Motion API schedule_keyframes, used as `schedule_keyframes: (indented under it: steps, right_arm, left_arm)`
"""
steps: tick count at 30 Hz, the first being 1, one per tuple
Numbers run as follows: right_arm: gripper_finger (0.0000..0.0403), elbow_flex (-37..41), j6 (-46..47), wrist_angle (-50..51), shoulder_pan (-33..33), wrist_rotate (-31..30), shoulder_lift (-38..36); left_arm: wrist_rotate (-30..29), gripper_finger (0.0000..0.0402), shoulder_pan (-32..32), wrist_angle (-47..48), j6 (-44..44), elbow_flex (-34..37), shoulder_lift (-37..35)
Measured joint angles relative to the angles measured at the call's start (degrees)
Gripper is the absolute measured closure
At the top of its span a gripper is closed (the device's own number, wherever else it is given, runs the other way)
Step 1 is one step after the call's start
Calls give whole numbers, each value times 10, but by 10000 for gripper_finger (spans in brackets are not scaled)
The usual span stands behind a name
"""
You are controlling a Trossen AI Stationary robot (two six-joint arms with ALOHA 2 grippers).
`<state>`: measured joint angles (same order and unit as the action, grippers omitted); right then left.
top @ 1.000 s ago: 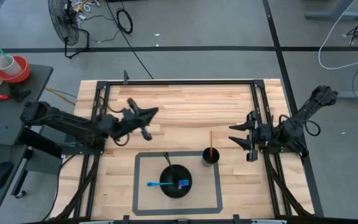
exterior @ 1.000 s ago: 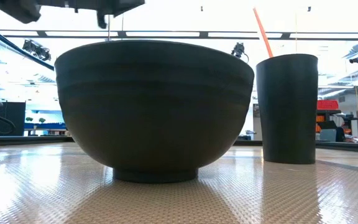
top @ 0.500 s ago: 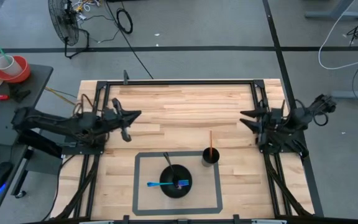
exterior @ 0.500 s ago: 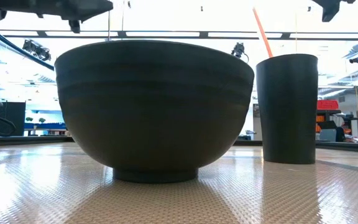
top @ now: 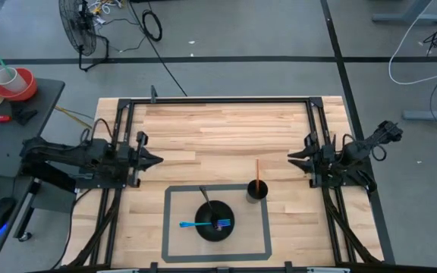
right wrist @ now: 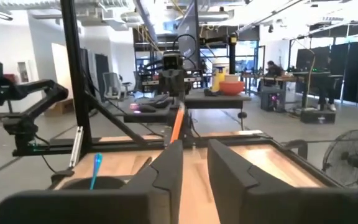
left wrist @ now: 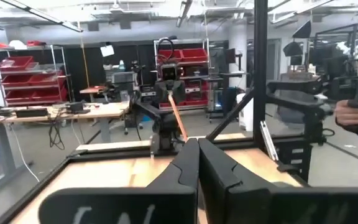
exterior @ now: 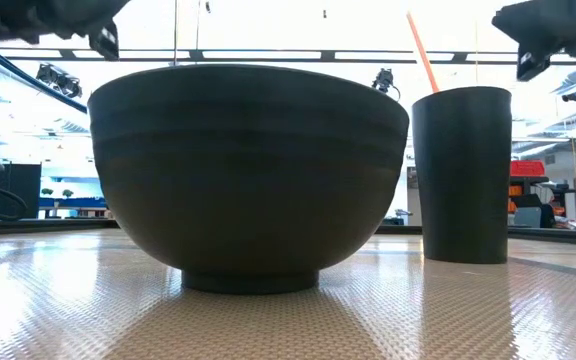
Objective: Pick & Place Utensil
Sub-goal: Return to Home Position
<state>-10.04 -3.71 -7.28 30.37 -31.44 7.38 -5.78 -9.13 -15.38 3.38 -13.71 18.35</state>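
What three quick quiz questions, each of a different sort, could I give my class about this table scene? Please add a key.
1. True or false: the orange straw stands in the black cup.
2. Where does the black bowl sit? A) on the mat; B) on bare wood; C) inside the cup.
3. Which has its fingers parted: the left pincer or the right pincer?
Key: 1 true; 2 A; 3 the right pincer.
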Motion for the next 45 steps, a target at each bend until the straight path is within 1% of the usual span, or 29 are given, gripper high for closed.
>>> schedule_keyframes:
  steps: [3, 6, 7, 9, 11, 14, 15, 19, 23, 26, 27, 29, 30, 33, 34, 36, 39, 42, 45]
  right_arm:
    - [341, 34, -9, -39, 0, 4, 0]
    - [355, 51, -26, -55, 0, 37, 0]
    - [360, 53, -27, -55, 0, 49, 0]
    - [369, 56, -22, -54, 0, 77, 0]
    - [379, 57, -13, -51, 0, 93, 0]
    - [393, 57, -4, -38, 1, 101, 0]
    - [397, 57, -4, -30, 3, 105, -1]
    - [399, 57, 2, 2, 11, 103, -25]
    - [399, 57, 13, 26, 15, 94, -68]
    - [399, 59, 18, 44, 15, 85, -73]
    - [399, 63, 20, 37, 14, 74, -73]
    - [399, 89, 29, -18, 7, 66, -74]
    - [399, 93, 35, -16, 0, 78, -73]
    - [399, 92, 50, -25, -34, 155, -71]
    - [399, 91, 50, -29, -50, 169, -73]
    - [399, 91, 53, -25, -81, 189, -74]
    - [399, 91, 68, -14, -129, 244, -74]
    - [399, 91, 74, -7, -164, 295, -74]
    - [399, 91, 55, -17, -202, 311, -74]
  left_arm:
    - [-11, 393, 1, -48, 3, 45, 0]
    - [-53, 393, 14, -86, 2, 71, 0]
    - [-57, 394, 20, -87, -1, 76, -1]
    - [-42, 396, 31, -83, -16, 85, 0]
    - [-4, 398, 44, -82, -38, 92, 0]
    - [61, 398, 65, -77, -58, 95, 0]
    - [73, 397, 72, -70, -60, 95, 0]
    - [78, 397, 99, -42, -67, 95, -18]
    - [78, 398, 115, -30, -72, 95, -48]
    - [78, 390, 118, -2, -62, 95, -63]
    - [77, 387, 119, 10, -56, 95, -65]
    - [66, 383, 120, 34, -42, 95, -65]
    - [52, 382, 120, 41, -37, 95, -64]
    - [21, 380, 120, 36, -23, 95, -56]
    - [14, 381, 120, 34, -16, 95, -56]
    - [9, 384, 120, 27, 0, 95, -57]
    - [5, 390, 120, 28, 21, 95, -56]
    - [16, 394, 120, 37, 5, 95, -56]
    - [50, 395, 120, 42, -15, 95, -56]
